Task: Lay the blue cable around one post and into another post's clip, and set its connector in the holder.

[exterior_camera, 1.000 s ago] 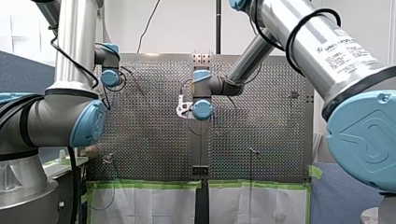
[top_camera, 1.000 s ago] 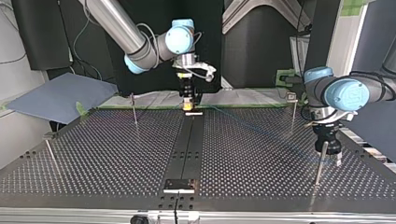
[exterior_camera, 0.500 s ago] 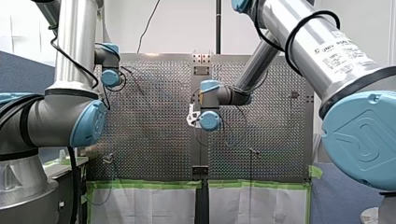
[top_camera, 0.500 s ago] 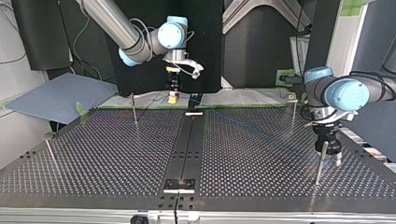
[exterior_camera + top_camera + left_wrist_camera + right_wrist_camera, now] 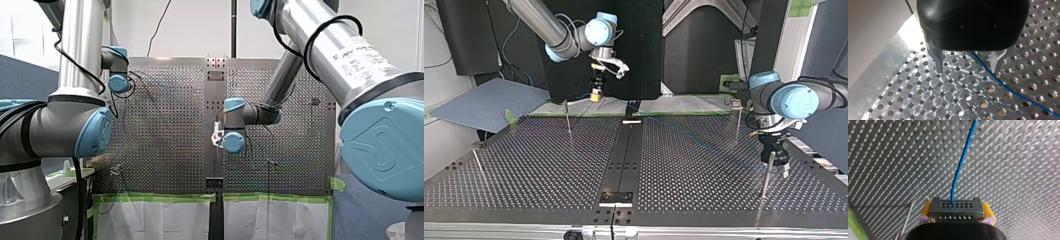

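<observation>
The right hand (image 5: pixel 957 212) is clamped on the connector (image 5: pixel 956 207), held high off the bench (image 5: pixel 524 165), with the blue cable (image 5: pixel 961 162) trailing away. The left hand (image 5: pixel 966 65) stands with fingers apart over the cable, beside a post (image 5: pixel 765 175). The connector is not yet seated, and how far the routing has got cannot be told

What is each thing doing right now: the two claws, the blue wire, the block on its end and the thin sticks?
my right gripper, shut on the connector, high above the table.
connector, clamped between yellow pads, not in any holder.
blue cable, one end held up, running out straight from the connector.
my left gripper, open, low over the table, blue cable passing ungripped between its fingers.
posts, standing upright.
</observation>
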You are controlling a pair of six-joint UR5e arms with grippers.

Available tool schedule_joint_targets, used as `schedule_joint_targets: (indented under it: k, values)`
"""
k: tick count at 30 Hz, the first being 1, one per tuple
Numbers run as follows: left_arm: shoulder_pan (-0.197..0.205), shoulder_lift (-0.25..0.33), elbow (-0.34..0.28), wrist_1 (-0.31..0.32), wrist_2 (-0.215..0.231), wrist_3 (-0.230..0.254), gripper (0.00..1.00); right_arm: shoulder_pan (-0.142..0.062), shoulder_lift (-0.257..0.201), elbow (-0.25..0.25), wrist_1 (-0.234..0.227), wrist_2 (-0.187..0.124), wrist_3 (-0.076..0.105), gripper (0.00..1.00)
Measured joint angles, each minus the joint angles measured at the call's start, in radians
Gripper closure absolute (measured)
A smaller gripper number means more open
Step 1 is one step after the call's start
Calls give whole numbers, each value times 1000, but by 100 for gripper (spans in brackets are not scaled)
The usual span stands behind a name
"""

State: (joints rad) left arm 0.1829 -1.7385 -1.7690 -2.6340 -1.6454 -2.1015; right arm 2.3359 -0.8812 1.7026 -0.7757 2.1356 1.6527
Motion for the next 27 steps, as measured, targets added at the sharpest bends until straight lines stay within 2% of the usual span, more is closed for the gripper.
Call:
schedule_joint_targets:
  k: [3,10,12,18,27]
  values:
    - [0,0,0,1,-1,0,8,-14,23,27,-26,4,16,100]
    - [2,0,0,2,0,0,10,-42,84,88,-88,29,71,100]
    - [1,0,0,2,0,0,10,-51,98,102,-102,31,81,100]
    - [0,0,1,2,1,0,10,-89,143,147,-147,19,82,100]
    - [0,0,0,2,2,3,10,-164,209,223,-223,-51,83,100]
